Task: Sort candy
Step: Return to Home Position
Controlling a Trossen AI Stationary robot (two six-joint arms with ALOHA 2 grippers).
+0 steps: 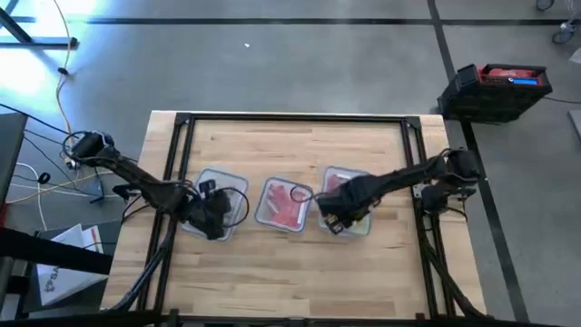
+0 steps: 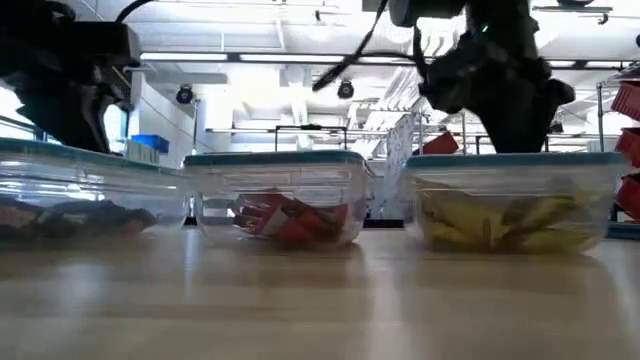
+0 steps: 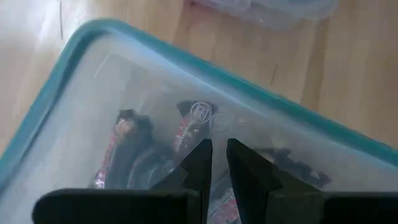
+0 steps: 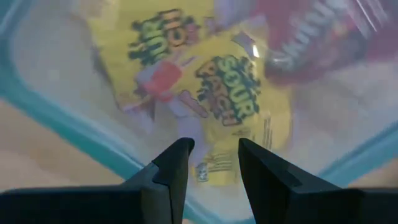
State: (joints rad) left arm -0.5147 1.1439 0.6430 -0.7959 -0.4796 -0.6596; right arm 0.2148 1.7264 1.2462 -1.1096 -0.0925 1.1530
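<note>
candy (image 2: 290,218) looks sorted, so neither holds anything: left gripper (image 3: 219,144), fingers near-touching, right gripper (image 4: 216,144), fingers narrow, flank the lidded middle bin (image 2: 215,195).

1. Site type: a robotics lab or industrial test hall (not a domestic room).
2. Floor: bare grey concrete floor (image 1: 300,64), marked with dark tape lines (image 1: 442,45).
3. Workstation: a wooden table (image 1: 290,282) inside a black metal frame (image 1: 290,117), with the left arm (image 1: 136,177) and right arm (image 1: 408,173) mounted at its sides.
4. Services: loose cables (image 1: 62,41) trail over the floor.
5. Storage: a black crate (image 1: 495,91) on the floor; red bins (image 2: 630,110) at the room's edge.
6. Overhead: long strip lights (image 2: 250,60) above open metal racking (image 2: 395,130).
</note>
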